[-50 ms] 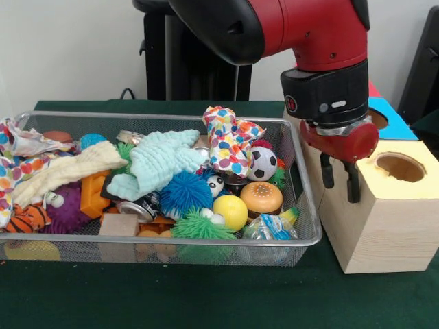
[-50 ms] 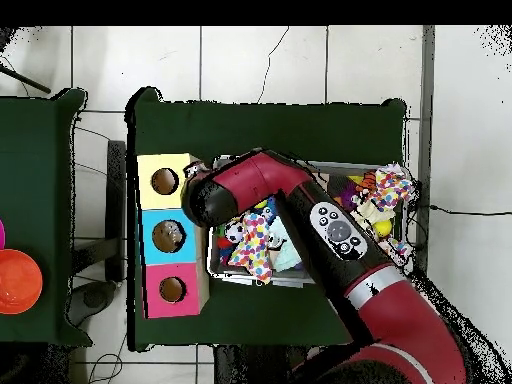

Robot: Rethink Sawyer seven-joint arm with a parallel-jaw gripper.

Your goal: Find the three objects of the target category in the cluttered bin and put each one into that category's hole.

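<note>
red and black sawyer arm, glossy shells and dark joints

curved red link [image 1: 302, 27] capped by a rounded black shell [image 1: 219, 27] at one end. below it, a black cylindrical wrist [image 1: 326, 96] bearing a small round red-and-white mark and a pale oval spot on its side. silver ring under that, then a glossy red rounded hand housing [image 1: 341, 140]. gripper [image 1: 339, 179] with two slim black fingers [image 1: 352, 184]. from overhead, long red arm [image 2: 395, 305] with black joint at the elbow end [image 2: 208, 198], grey oval control panel with dark buttons [image 2: 336, 230], thin silver band and small white marking further down.
</note>
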